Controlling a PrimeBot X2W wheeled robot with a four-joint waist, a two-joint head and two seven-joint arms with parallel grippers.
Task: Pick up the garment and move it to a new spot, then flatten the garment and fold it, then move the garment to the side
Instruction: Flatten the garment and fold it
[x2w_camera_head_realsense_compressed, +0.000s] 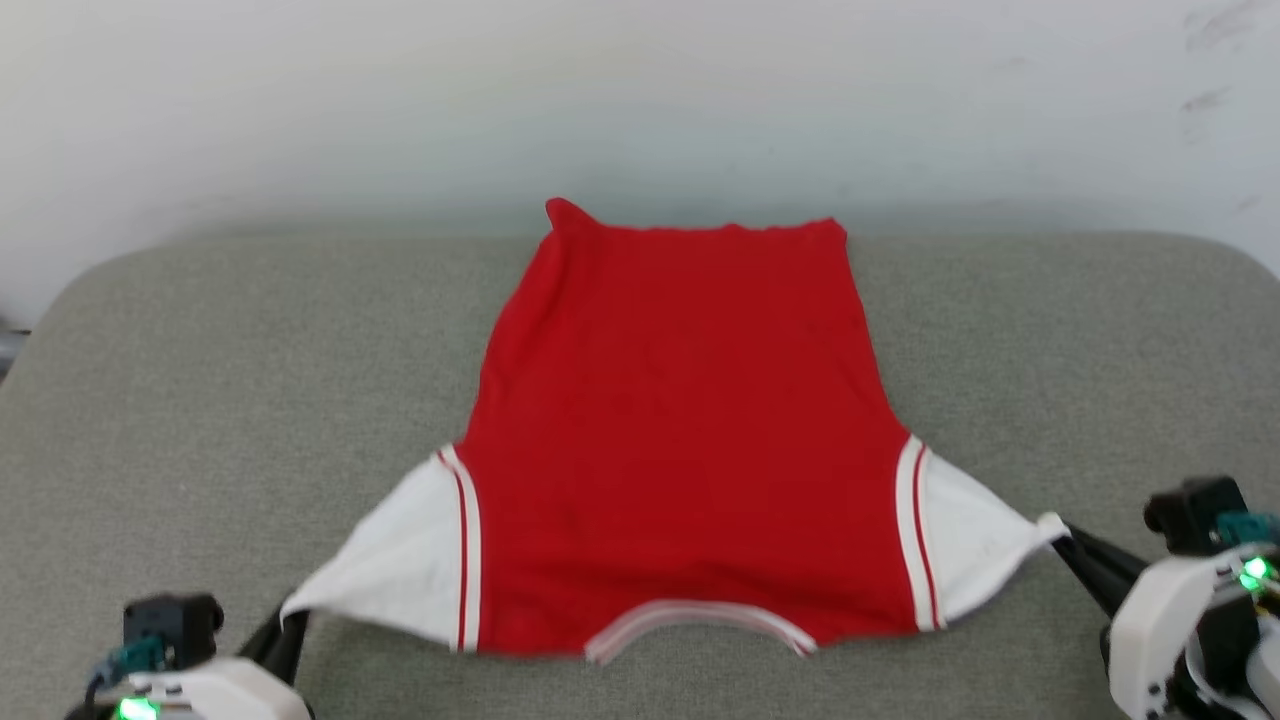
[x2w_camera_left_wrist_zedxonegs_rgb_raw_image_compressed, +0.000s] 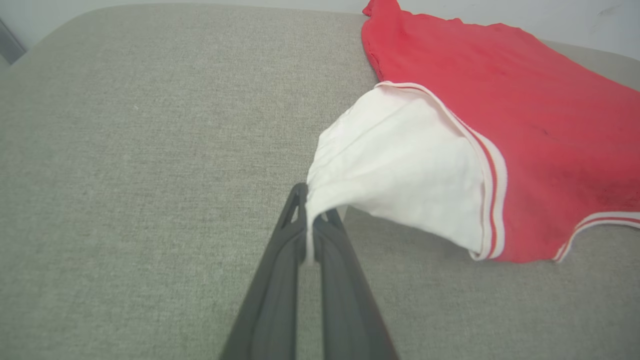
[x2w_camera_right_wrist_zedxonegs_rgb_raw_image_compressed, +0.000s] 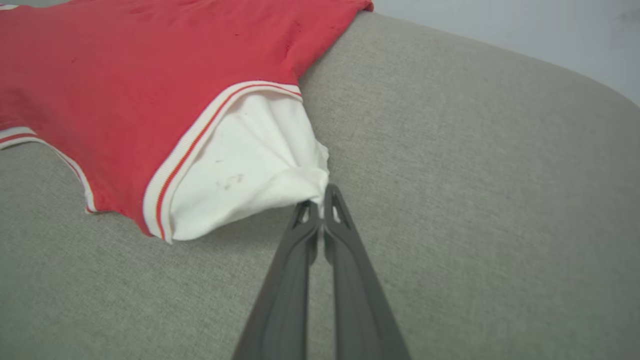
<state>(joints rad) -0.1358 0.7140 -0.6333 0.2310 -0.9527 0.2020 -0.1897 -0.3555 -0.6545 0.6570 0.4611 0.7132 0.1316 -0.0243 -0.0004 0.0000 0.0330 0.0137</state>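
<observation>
The garment (x2w_camera_head_realsense_compressed: 680, 430) lies spread on the grey padded table (x2w_camera_head_realsense_compressed: 200, 400), plain red side up, collar toward me and hem at the far edge. Its white sleeves are stretched out sideways. My left gripper (x2w_camera_head_realsense_compressed: 290, 612) is shut on the tip of the left sleeve (x2w_camera_left_wrist_zedxonegs_rgb_raw_image_compressed: 400, 170), the cloth pinched between its dark fingers (x2w_camera_left_wrist_zedxonegs_rgb_raw_image_compressed: 280, 270). My right gripper (x2w_camera_head_realsense_compressed: 1062, 535) is shut on the tip of the right sleeve (x2w_camera_right_wrist_zedxonegs_rgb_raw_image_compressed: 250, 170), its fingers (x2w_camera_right_wrist_zedxonegs_rgb_raw_image_compressed: 345, 250) pressed together on the white fabric. No lettering or number shows.
The grey table top (x2w_camera_right_wrist_zedxonegs_rgb_raw_image_compressed: 475, 175) has rounded far corners and bare fabric on both sides of the garment. A pale wall (x2w_camera_head_realsense_compressed: 640, 90) stands just behind the table's far edge, close to the hem.
</observation>
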